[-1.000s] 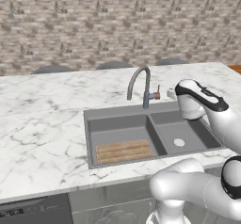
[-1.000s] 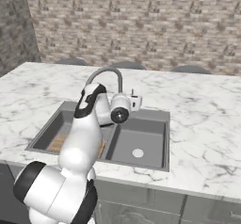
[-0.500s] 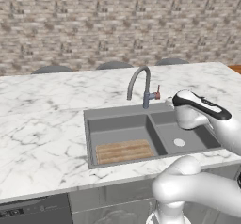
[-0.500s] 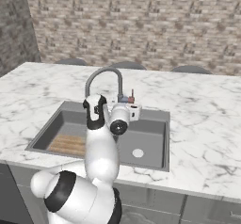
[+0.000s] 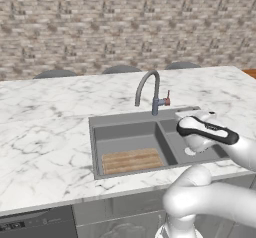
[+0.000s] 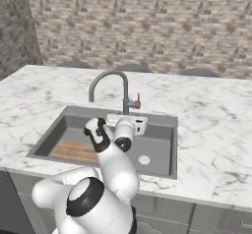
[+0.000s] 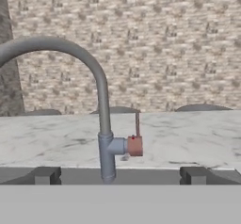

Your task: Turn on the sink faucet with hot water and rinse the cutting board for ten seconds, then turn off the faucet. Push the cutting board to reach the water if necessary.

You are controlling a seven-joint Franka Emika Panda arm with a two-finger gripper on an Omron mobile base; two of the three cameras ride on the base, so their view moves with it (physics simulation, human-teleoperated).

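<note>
The arm is lowering and drawing back over the right basin of the sink: against the pictures from a second ago, the hand is sitting lower and nearer the sink's front, and the hand view is now facing the sink faucet squarely at lever height. This suggests that the approach to the lever handle is under way and that contact is not yet made; no water is running from the spout, so the rinse is not yet begun. The claw is standing with its two dark tips well apart, one on each side of the faucet base as the hand view shows them, and is holding nothing. The faucet is rising from the rear rim at the centre divider, its gooseneck arching over toward the left basin, while the reddish lever is standing upright on the right side of the stem. The cutting board is lying flat on the floor of the left basin, against the front wall, its long axis running left to right along that wall and its slat grooves following the same line. The spout mouth appears to be ending behind the board, so a push toward the rear is probably going to be required. The marble tabletop is surrounding the sink.
</note>
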